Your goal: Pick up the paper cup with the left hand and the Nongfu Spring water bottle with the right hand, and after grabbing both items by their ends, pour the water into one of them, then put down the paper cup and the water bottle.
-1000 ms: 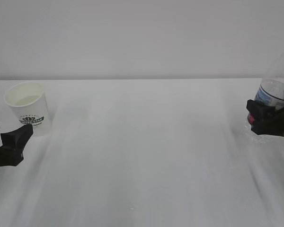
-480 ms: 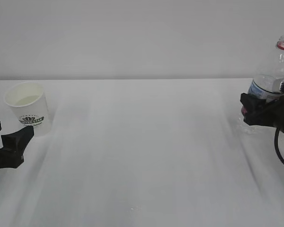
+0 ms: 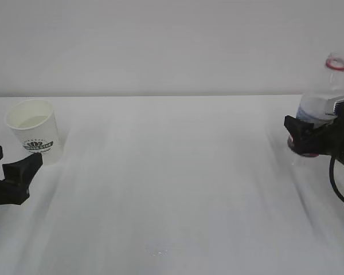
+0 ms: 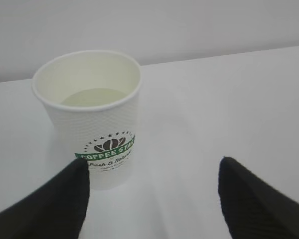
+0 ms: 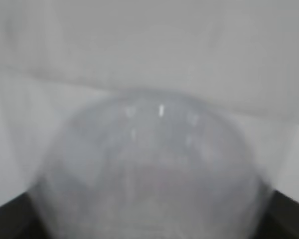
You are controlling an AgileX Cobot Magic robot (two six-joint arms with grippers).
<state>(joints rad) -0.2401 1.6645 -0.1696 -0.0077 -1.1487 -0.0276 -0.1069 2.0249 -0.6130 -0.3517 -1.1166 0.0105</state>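
Left hand (image 4: 152, 191) jaws wide apart, empty, paper cup (image 4: 92, 114) standing on the table (image 3: 172, 172) just ahead (liquid inside). Right hand (image 3: 309, 140) around the upright Nongfu Spring water bottle (image 3: 327, 86) at far right; grip can't be confirmed.

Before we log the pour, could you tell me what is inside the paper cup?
The paper cup holds pale, clear liquid, its surface well below the rim. Its bottom is not discernible under the liquid.

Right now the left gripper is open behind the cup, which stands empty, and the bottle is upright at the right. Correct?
Not quite: the paper cup is not empty; the left wrist view shows liquid in it. The left gripper is open, and the bottle is upright.
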